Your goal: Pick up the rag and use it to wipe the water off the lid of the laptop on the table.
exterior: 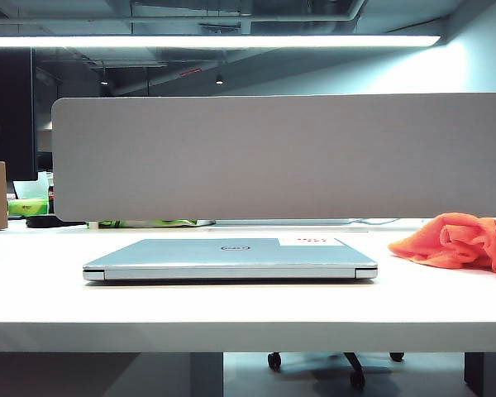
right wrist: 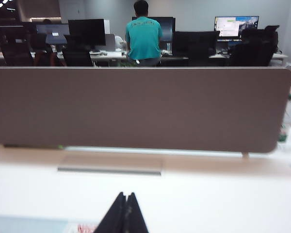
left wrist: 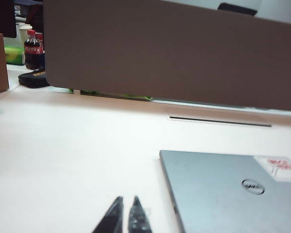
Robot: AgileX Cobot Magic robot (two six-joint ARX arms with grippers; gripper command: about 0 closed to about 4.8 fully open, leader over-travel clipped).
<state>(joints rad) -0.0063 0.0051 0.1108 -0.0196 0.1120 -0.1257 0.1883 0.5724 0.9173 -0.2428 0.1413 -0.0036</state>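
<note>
Rag (exterior: pixel 461 241) lies crumpled on the worktop (exterior: pixel 231 306), right of the closed laptop (exterior: pixel 230 258), not touching it; nobody holds it. No water visible on the lid (left wrist: pixel 233 187) at this resolution, so the wipe may be done, can't confirm. Left hand (left wrist: pixel 125 213) raised well above the worktop, fingers nearly together, empty. Right hand (right wrist: pixel 124 213) pinched closed, empty, above the laptop facing the grey divider (exterior: pixel 281 157). Nothing blocks the way to the rag.
</note>
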